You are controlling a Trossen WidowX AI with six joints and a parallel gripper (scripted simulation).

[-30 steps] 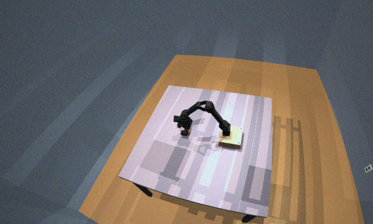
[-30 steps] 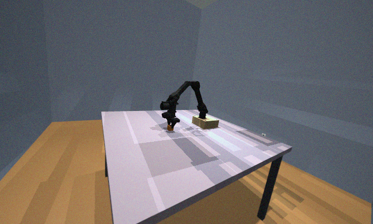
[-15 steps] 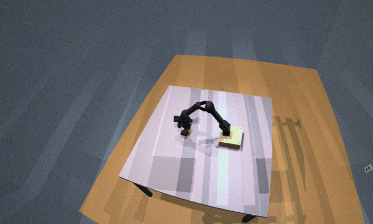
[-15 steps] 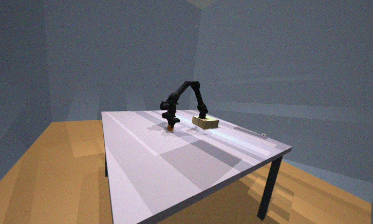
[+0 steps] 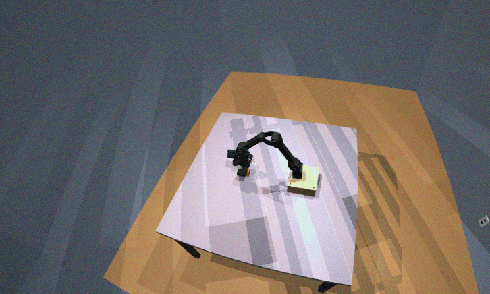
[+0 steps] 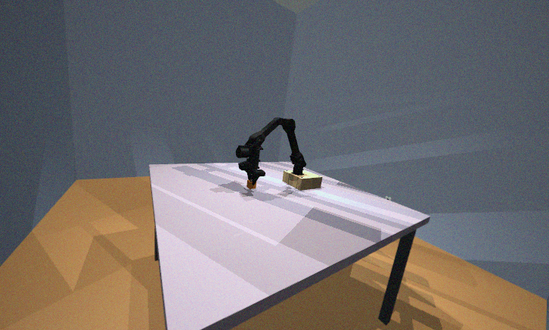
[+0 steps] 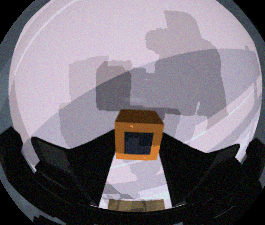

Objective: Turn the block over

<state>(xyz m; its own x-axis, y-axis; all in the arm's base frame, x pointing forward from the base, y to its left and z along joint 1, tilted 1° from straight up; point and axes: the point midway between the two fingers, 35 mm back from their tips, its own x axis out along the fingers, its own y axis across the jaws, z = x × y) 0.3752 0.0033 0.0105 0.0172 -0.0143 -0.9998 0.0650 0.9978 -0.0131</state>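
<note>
The table (image 5: 231, 204) (image 6: 226, 229) looks smooth and matt — the arm (image 5: 287, 154) (image 6: 293, 138), dark matt plastic.

The black arm arches over, its end effector (image 5: 244, 171) (image 6: 252, 180) (image 7: 137, 135) pointing down, fingers partly closed.

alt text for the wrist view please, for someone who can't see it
The gripper's two black fingers grip an orange block from either side, a dark square mark on the face turned toward the camera. Behind is a pale tabletop crossed by grey shadows, with part of a tan box shape at the bottom edge.
</note>
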